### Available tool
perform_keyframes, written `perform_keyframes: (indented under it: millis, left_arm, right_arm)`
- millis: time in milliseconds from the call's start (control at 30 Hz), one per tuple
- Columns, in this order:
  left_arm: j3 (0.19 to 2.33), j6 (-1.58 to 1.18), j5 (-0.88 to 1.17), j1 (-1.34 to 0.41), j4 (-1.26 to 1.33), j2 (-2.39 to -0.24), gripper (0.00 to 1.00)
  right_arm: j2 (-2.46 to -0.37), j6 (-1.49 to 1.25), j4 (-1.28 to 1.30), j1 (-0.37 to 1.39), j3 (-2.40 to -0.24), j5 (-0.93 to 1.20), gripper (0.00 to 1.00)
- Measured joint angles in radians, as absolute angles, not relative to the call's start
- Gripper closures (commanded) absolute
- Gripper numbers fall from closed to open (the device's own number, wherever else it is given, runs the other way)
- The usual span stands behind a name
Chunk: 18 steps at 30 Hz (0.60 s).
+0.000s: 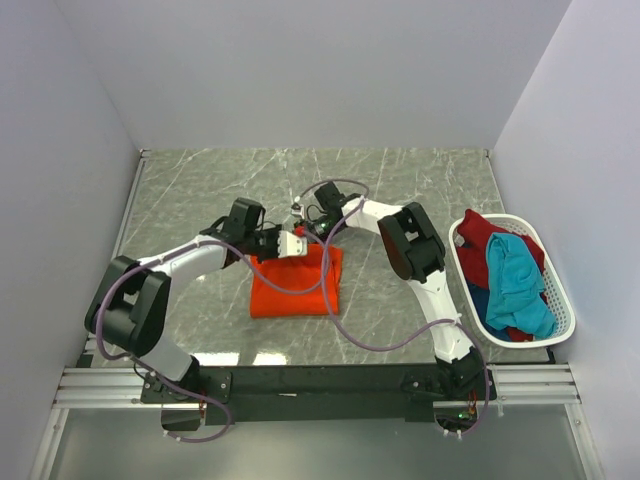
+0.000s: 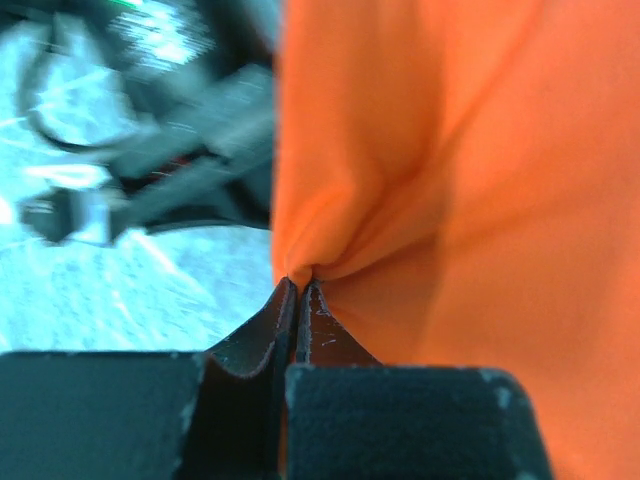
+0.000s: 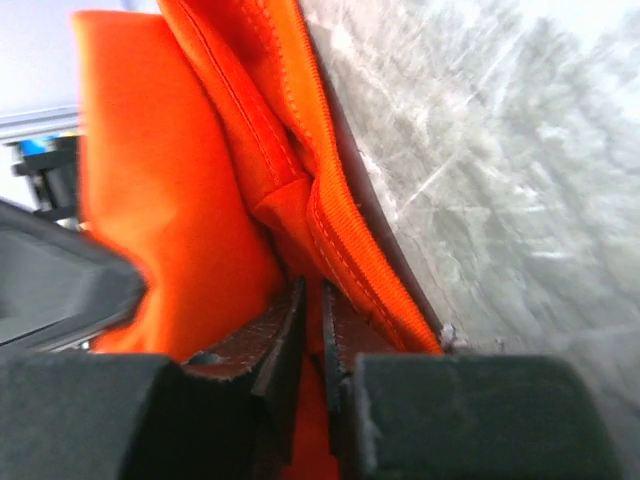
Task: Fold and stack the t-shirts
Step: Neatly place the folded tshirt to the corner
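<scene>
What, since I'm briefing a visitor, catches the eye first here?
The bright orange t-shirt in the middle of the marbled table stands out, its far edge pinched by the left claw and right claw. At the right, a white basket holds a teal shirt and a dark red shirt.

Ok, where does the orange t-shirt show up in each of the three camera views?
Top external: the orange t-shirt sits mid-table between the arms.
Left wrist: the orange t-shirt fills the right half, pinched by the left tool.
Right wrist: the orange t-shirt fills left and centre, pinched by the right tool.
Shared landmark: the grey marbled table.
</scene>
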State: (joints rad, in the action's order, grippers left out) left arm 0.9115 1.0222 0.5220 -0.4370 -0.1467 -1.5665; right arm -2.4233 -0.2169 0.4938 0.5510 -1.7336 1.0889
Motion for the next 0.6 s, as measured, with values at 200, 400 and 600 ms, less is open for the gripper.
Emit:
perform_keyframes:
  millis: [200,400,600]
  left_arm:
    - [0.810,1.090,0.491,-0.447,-0.085,-1.530,0.65]
    - [0.805,1.075,0.482,-0.444,-0.074,-1.470,0.54]
    - [0.886,0.950,0.564,-0.368,-0.212,-1.357,0.56]
  right_arm:
    - [-2.403,-0.121,0.630,0.548,-1.824,0.944,0.63]
    - [-2.334,-0.012,0.749,0.520,-1.936,0.740,0.50]
    - [-2.257,0.062,0.817,0.410,-2.003,0.687,0.47]
